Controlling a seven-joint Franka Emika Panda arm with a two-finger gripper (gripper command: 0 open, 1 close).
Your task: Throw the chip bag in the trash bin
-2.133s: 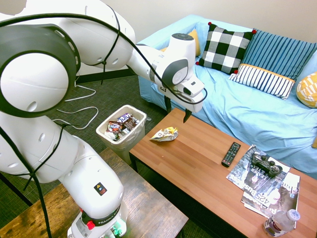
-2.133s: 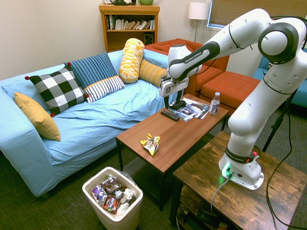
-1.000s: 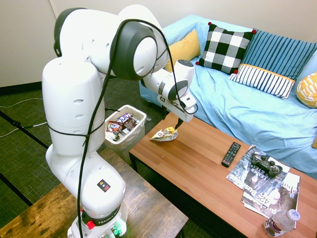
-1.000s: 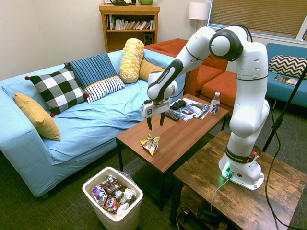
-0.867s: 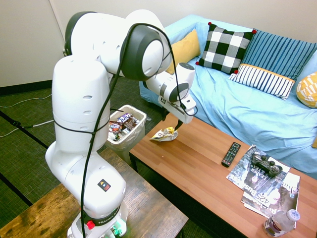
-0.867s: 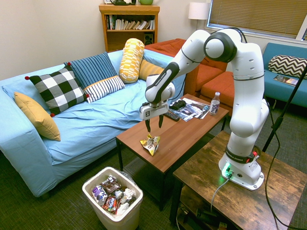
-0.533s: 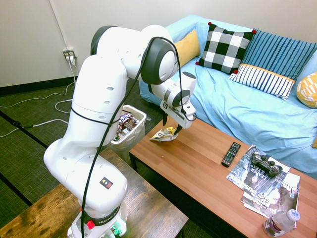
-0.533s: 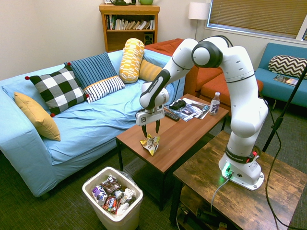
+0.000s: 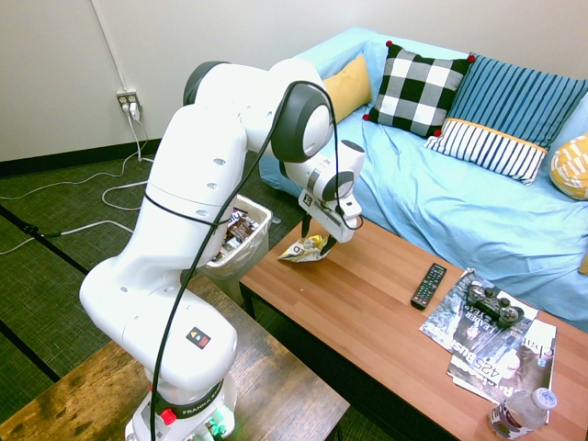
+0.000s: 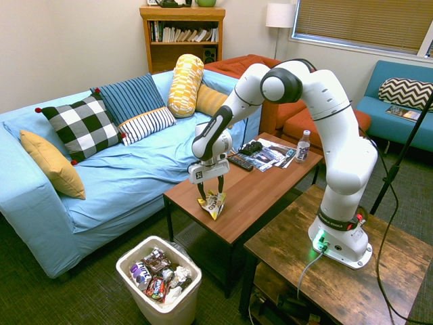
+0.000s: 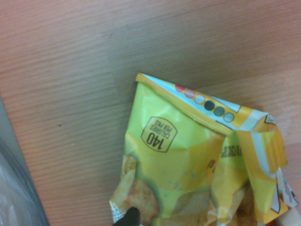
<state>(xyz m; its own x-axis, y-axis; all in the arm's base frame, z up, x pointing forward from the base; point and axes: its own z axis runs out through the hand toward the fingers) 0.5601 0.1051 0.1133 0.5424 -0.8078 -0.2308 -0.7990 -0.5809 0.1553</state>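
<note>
The chip bag (image 9: 300, 251) is a crumpled yellow foil bag lying near the end of the wooden coffee table (image 9: 367, 303) closest to the trash bin. My gripper (image 9: 318, 242) is open and lowered right over it, with a finger on either side of the bag (image 10: 214, 202) and its tips close to the tabletop (image 10: 254, 193). The wrist view shows the bag (image 11: 197, 165), yellow with a "140" calorie mark. The white trash bin (image 10: 161, 279) stands on the floor just past that table end, holding several wrappers. In the first exterior view the bin (image 9: 246, 241) is partly hidden by my arm.
Further along the table lie a black remote (image 9: 428, 285), a game controller (image 9: 492, 304) on magazines (image 9: 487, 354), and a water bottle (image 9: 520, 412). A blue sofa (image 9: 459, 197) with pillows runs along the table's far side. A darker table (image 10: 338, 271) bears my base.
My arm has come down from high above the bin end of the table, so the open fingers now straddle the chip bag. The bag has not moved.
</note>
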